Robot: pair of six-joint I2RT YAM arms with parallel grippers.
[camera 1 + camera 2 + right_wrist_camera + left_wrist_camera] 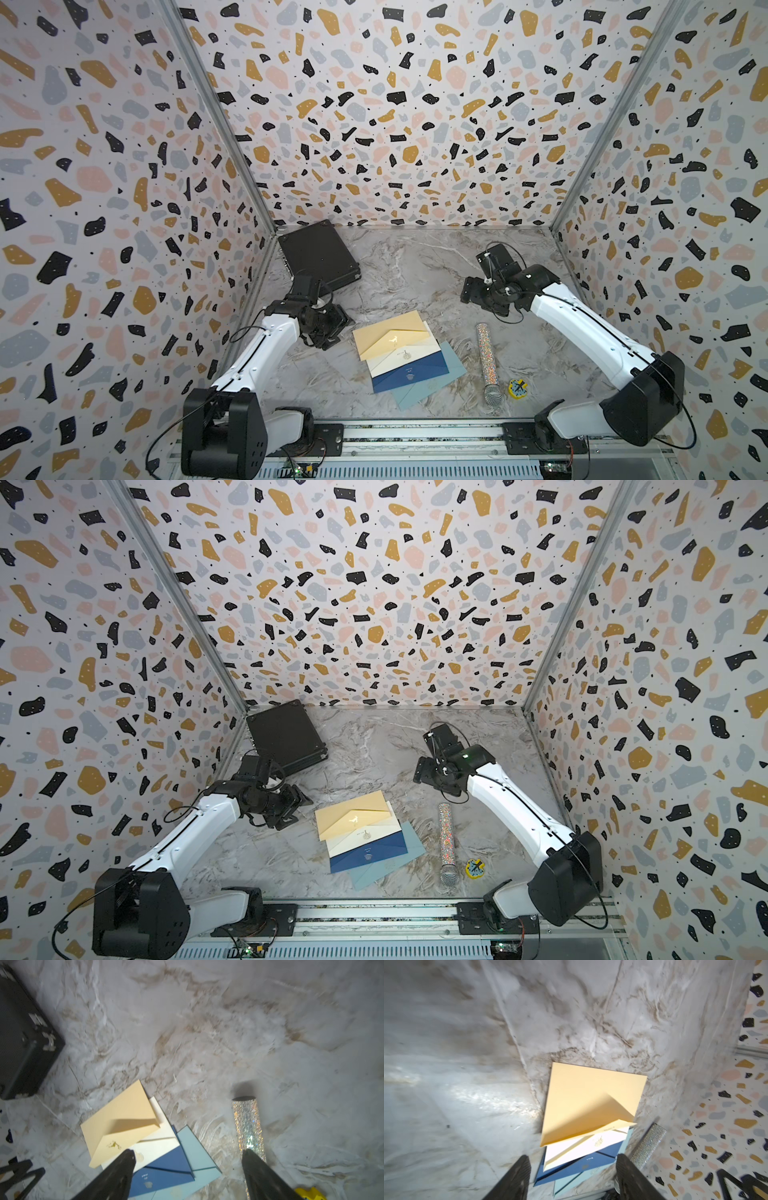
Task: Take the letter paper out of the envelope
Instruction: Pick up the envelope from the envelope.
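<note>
Plainly yellow envelope (386, 337), flap lifted, atop 3 fanned envelopes (411, 370).

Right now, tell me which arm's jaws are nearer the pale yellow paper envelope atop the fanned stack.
Left. The left arm has its jaws just beside the pale yellow paper envelope, at its edge; the right arm has its jaws clearly farther off, beyond the far corner.

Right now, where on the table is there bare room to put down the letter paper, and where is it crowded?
Widest bare patch: far middle of the table, between the black case and the right arm. A smaller one: front left, between the left arm and the envelope stack. Crowded: front right, where stack, glitter microphone and yellow toy lie close.
</note>
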